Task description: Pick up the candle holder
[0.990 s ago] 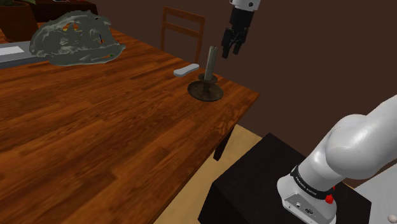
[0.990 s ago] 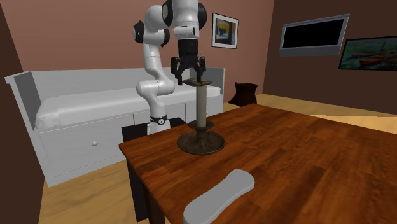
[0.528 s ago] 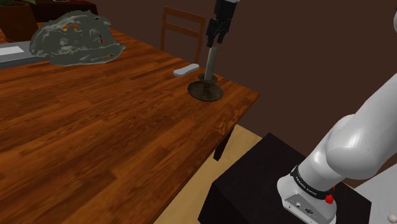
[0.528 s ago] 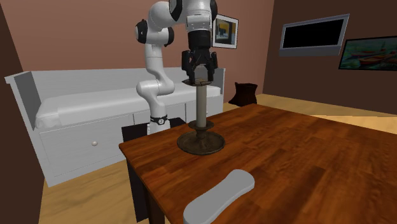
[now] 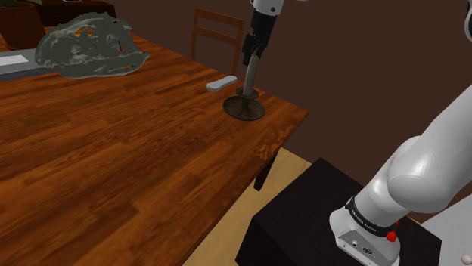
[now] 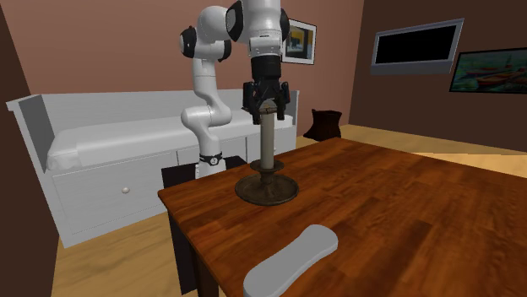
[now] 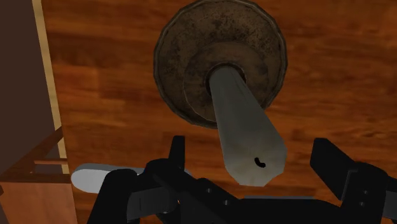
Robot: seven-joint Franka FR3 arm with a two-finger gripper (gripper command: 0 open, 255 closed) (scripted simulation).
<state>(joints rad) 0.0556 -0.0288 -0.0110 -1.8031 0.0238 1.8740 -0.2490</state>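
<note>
Candle holder (image 7: 184, 63): dark round base, grey upright candle (image 7: 245, 127); fingers (image 7: 331, 162) open astride candle.

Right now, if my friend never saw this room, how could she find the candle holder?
Look at the wooden table, at its corner nearest the robot's stand. The candle holder stands upright there, under the open black gripper. Unlike the pale grey bar lying flat beside it, it stands tall: a round dark dish with a grey post.
</note>
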